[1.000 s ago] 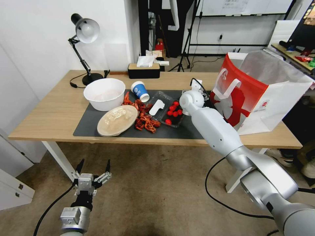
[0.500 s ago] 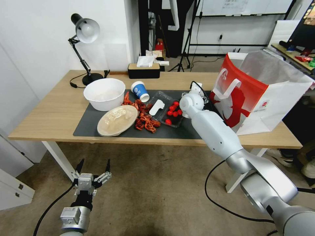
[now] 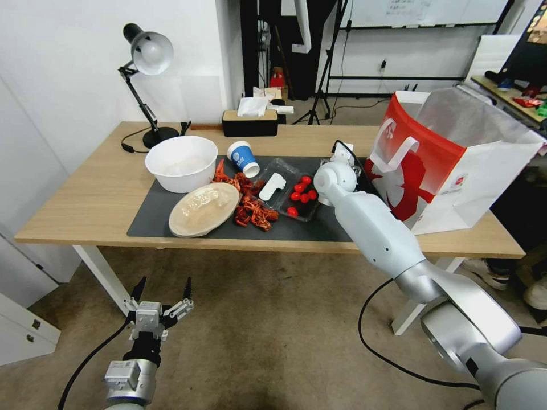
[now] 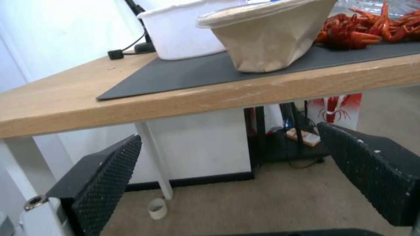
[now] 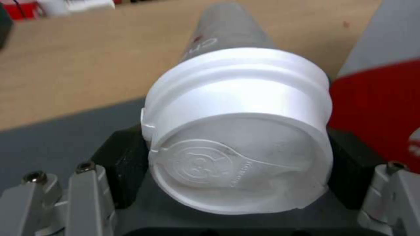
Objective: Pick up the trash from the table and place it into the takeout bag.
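My right gripper [image 5: 238, 170] is shut on the white lidded cup [image 5: 238, 131], lid toward the wrist camera, over the dark mat [image 3: 154, 219]. In the head view the right gripper [image 3: 342, 155] sits just left of the takeout bag [image 3: 456, 154], whose red side [image 5: 376, 98] is close beside the cup. A blue-and-white paper cup [image 3: 244, 158] lies on its side behind the red shells [image 3: 250, 208]. The beige oval bowl [image 3: 203, 209] rests at the mat's front. My left gripper [image 3: 162, 290] hangs open below the table [image 3: 85, 199] with nothing between its fingers [image 4: 105, 177].
A big white bowl [image 3: 181, 162] stands at the mat's back left. A clear tray of cherry tomatoes [image 3: 302, 196] lies beside my right wrist. A desk lamp [image 3: 145, 57] and a tissue box [image 3: 249, 122] stand along the far edge.
My right arm has shifted slightly to the right, toward the takeout bag. The left arm has not moved.
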Available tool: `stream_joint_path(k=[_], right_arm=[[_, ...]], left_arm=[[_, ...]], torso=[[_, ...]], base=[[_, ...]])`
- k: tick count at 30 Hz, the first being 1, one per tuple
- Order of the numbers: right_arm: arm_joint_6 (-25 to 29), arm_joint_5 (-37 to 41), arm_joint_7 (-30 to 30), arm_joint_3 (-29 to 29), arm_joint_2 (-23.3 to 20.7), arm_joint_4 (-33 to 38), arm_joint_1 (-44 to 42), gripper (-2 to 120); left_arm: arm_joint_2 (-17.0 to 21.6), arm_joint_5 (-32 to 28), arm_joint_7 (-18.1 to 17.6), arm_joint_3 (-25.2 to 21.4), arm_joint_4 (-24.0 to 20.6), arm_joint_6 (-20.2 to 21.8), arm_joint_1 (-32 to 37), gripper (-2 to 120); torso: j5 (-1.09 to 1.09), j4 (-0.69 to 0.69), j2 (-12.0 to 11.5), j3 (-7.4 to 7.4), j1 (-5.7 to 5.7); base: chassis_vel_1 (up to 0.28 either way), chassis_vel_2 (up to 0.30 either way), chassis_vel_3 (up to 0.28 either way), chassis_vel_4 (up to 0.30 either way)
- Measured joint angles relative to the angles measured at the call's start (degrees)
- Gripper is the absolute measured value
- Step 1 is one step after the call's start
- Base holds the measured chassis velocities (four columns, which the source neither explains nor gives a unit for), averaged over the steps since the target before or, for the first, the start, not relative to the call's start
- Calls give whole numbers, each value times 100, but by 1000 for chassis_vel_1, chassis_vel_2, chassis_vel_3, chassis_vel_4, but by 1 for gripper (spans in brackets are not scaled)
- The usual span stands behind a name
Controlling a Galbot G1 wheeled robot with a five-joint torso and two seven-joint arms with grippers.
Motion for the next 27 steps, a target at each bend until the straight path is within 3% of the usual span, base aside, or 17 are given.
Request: stream_joint_path(k=[8,10,11,13,17,25,27], right_arm=[[119,-304,-179,-196,-531,1196,-302,76],[128,-366,-335,-294,-804,1914,-493,76],[128,-366,-335,-294,-804,1914,-493,76],[135,-374,-447,-395,-1109,2780,-747,76],[129,-371,-438,-418,-1384,3493,-1088,75],[148,-424,-588,-329,-1713,4207,-1603,75],[369,-824,-1057,-112,-1919,4479,-1955,75]], left_arm=[[15,-1,-6,-22,-29,-4,9,100],[14,-1,-10,-30,-50,-5,13,100],[14,-1,-10,-30,-50,-5,13,100],[0,0,-13,-47,-71,-5,29,100],[-16,0,-16,-73,-87,-5,75,100],[-28,3,-23,-109,-108,-10,125,100],[-52,17,-28,-106,-108,-10,127,100]], torso=[[0,0,0,0,0],[1,-1,0,0,0],[1,-1,0,0,0],[-1,0,1,-1,-1],[-1,-1,1,-1,-1],[-1,1,1,-1,-1],[1,-1,1,-1,-1]], base=[[0,0,0,0],[0,0,0,0],[0,0,0,0],[0,0,0,0],[0,0,0,0],[0,0,0,0],[0,0,0,0]])
